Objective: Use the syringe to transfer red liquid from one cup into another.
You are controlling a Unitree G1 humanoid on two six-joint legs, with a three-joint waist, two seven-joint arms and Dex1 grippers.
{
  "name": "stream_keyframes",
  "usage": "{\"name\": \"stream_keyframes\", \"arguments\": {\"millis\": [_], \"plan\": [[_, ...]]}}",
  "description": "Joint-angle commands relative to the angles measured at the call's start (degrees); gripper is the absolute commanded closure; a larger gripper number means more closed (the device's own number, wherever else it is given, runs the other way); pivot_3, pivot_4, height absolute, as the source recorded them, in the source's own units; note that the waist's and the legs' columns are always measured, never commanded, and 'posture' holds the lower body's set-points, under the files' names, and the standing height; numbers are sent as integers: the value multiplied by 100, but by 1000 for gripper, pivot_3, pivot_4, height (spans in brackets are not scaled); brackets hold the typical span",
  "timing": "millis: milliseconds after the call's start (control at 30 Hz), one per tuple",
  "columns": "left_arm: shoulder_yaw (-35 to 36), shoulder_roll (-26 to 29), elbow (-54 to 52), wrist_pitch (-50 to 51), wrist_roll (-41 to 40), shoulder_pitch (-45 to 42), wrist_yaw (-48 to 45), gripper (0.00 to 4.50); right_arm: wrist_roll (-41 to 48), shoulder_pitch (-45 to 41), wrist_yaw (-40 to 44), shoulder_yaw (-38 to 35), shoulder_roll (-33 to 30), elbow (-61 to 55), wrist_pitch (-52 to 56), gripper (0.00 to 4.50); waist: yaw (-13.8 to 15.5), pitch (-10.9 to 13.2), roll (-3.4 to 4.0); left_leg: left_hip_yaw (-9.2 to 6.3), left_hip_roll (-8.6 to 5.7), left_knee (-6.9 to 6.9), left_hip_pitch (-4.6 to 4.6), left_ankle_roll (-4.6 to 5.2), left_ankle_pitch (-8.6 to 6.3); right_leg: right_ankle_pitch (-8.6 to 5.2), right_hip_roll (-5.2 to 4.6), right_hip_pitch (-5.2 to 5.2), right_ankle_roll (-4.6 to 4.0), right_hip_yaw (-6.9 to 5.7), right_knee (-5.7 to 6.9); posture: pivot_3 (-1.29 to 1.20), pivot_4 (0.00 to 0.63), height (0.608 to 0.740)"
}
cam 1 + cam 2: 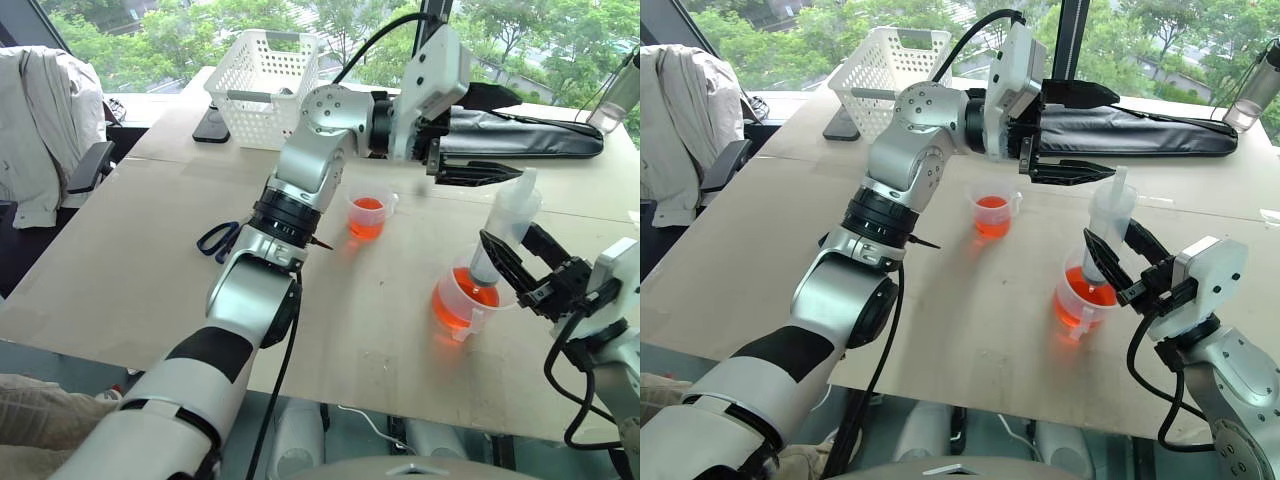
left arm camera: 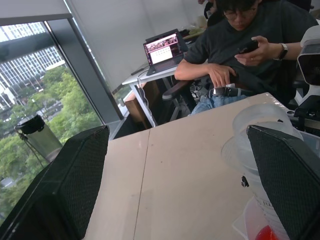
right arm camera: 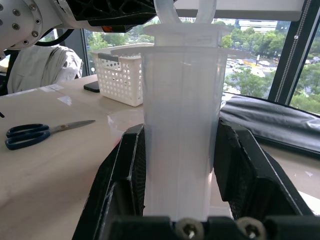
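The syringe [image 1: 507,222] stands nearly upright with its lower end down in the larger handled cup [image 1: 462,303], which holds red liquid [image 1: 458,306]. My right gripper [image 1: 518,255] is shut on the syringe barrel [image 3: 180,130], one finger on each side. My left gripper [image 1: 1116,133] is open, lying level just above and to the left of the plunger top [image 2: 262,120]. The smaller cup [image 1: 367,214], also holding red liquid, stands on the table further back, below my left forearm.
A white basket [image 1: 262,85] and a dark phone [image 1: 212,125] lie at the back left. Blue-handled scissors [image 1: 222,238] rest left of my left arm. A long black bag [image 1: 545,138] lies behind the cups, a clear bottle [image 1: 620,95] at the far right. A seated person [image 2: 250,45] is beyond the table.
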Motion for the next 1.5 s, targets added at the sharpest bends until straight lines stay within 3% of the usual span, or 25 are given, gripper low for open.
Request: {"name": "stream_keyframes", "arguments": {"millis": [33, 133, 467, 1500], "plan": [[-73, -120, -15, -339, 180, -133, 0, 0, -147, -50, 46, 54, 74, -74, -219, 3007, 6, 0, 0, 0, 0, 0, -1, 0, 0, 0, 0, 0, 0, 0, 0, 0, 150, 724], [-118, -213, -8, -460, 271, -66, -5, 0, -222, -40, 62, 123, 136, -80, -258, 3007, 28, 0, 0, 2, -1, 1, -2, 0, 0, 0, -1, 0, 0, 2, -2, 0, 150, 724], [-158, -396, 13, -810, 372, -29, -78, 4500, -246, 32, 66, 116, 298, -79, -293, 3012, 52, 0, 0, 1, -1, 1, -1, 0, 0, 0, -1, 0, -1, 1, 0, 0, 150, 724], [-395, -499, -227, -1029, 531, 408, -174, 4500, -1198, 674, 56, 890, 480, 382, -666, 3057, 53, -1, 2, 1, -1, 7, 0, 0, 0, 1, 0, 1, -2, 2, 5, 0, 150, 724]]}}
